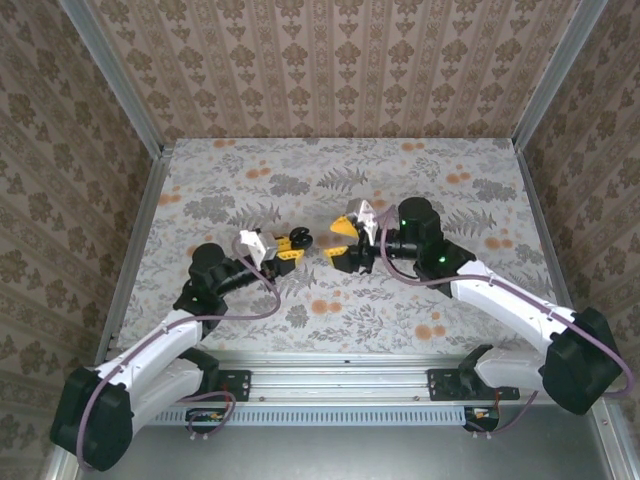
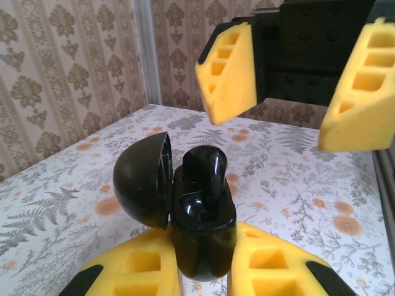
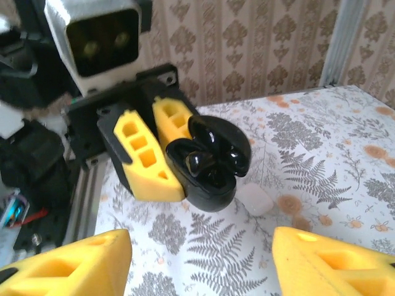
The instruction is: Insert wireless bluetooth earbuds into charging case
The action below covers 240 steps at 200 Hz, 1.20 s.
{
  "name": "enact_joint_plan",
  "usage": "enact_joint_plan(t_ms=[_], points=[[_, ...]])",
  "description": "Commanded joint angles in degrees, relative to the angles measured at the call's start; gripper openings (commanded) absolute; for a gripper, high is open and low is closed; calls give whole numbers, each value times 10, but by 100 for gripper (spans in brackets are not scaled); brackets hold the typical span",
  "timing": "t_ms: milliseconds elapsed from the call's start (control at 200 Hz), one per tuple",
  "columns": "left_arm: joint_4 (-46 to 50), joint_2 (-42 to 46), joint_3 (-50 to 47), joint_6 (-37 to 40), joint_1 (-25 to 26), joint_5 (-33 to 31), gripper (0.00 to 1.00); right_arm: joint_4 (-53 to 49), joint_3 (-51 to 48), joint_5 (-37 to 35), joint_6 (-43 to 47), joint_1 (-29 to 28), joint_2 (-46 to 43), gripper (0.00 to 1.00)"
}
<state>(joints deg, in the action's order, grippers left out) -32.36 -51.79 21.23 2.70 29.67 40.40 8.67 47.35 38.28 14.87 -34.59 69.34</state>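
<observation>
The charging case here is a glossy black clamshell, held upright between the yellow pads of my left gripper, which is shut on its lower body. Its round lid hangs open to the left. One black earbud stands in the case, its top poking above the rim. In the right wrist view the open case shows glossy earbud shapes in its sockets. My right gripper is open and holds nothing, facing the case from a short gap. From above, the left gripper and right gripper nearly meet at mid-table.
A small white rounded pebble-like piece lies on the floral tabletop just beyond the black case. Patterned walls and metal corner posts close in the table on three sides.
</observation>
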Motion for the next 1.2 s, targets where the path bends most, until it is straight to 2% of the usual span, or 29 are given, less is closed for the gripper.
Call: enact_joint_plan(t_ms=[0,360,665,955,1195], points=[[18,2,21,33,9,27,8,-49,8,26,131,0,-5,58],[35,5,25,43,22,21,8,-22,30,52,158,-13,18,55],[37,10,23,44,28,13,8,-25,55,80,165,-24,42,47],[35,14,22,43,32,10,8,-30,75,87,166,-28,71,46],[35,21,18,39,32,-14,8,-83,95,105,182,-30,79,40]])
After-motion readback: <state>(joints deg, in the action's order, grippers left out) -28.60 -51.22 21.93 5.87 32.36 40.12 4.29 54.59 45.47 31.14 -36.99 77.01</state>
